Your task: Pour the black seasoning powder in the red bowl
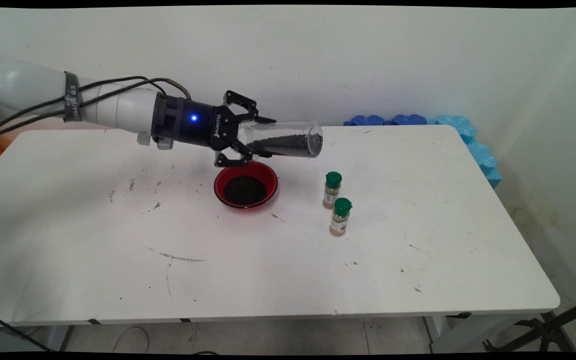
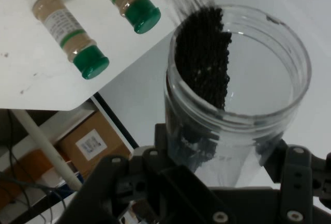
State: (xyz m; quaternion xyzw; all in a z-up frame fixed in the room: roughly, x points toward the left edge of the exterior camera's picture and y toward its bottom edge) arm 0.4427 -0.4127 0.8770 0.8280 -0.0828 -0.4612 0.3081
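My gripper (image 1: 264, 138) is shut on a clear plastic jar (image 1: 288, 140), held almost level above the table with its open mouth to the left. Black granules (image 1: 283, 146) lie along the jar's lower side. Just below the fingers a red bowl (image 1: 219, 184) stands on the table with dark granules in it; the jar's base reaches past the bowl's right rim. In the hand view the jar (image 2: 269, 79) rises from between the fingers of my gripper (image 2: 222, 157), and the granules (image 2: 204, 53) are heaped against its left wall.
Two small spice bottles with green caps (image 1: 332, 190) (image 1: 340, 216) stand right of the bowl. Blue foam pieces (image 1: 393, 120) line the table's back right edge. In the hand view, a cardboard box (image 2: 93, 141) sits under the white table (image 2: 31, 79).
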